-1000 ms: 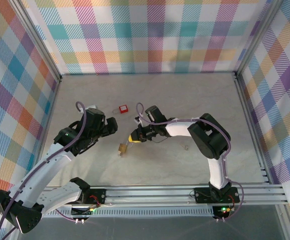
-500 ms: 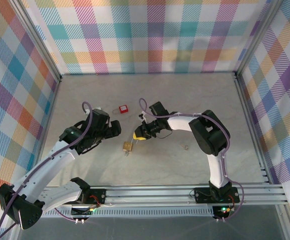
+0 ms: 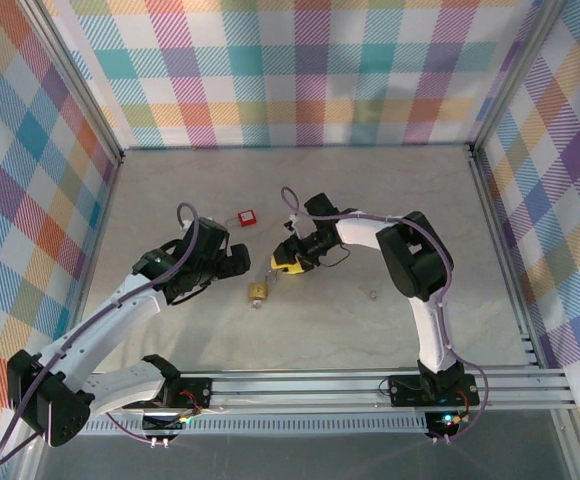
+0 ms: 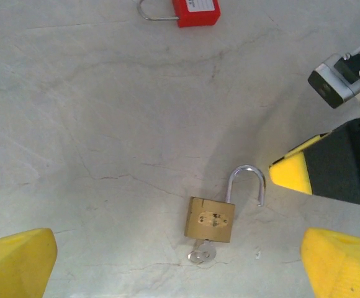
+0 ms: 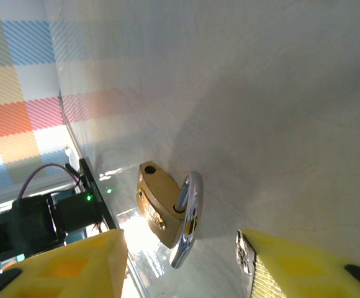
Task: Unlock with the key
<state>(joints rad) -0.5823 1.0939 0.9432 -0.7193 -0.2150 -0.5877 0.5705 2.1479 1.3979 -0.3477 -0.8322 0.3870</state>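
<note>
The brass padlock (image 4: 210, 219) is seen lying flat on the desk (image 4: 74, 124), between the two grippers. Its silver loop (image 4: 248, 183) is swung open. A small key (image 4: 201, 254) is stuck in its bottom end. The fingers of the left gripper (image 3: 234, 262) are spread wide and nothing is held in them. The fingers of the right gripper (image 3: 283, 264) are parted too, and nothing is gripped. One yellow tip is set just beside the open loop. A red padlock (image 3: 246, 216) is seen farther back, well apart.
</note>
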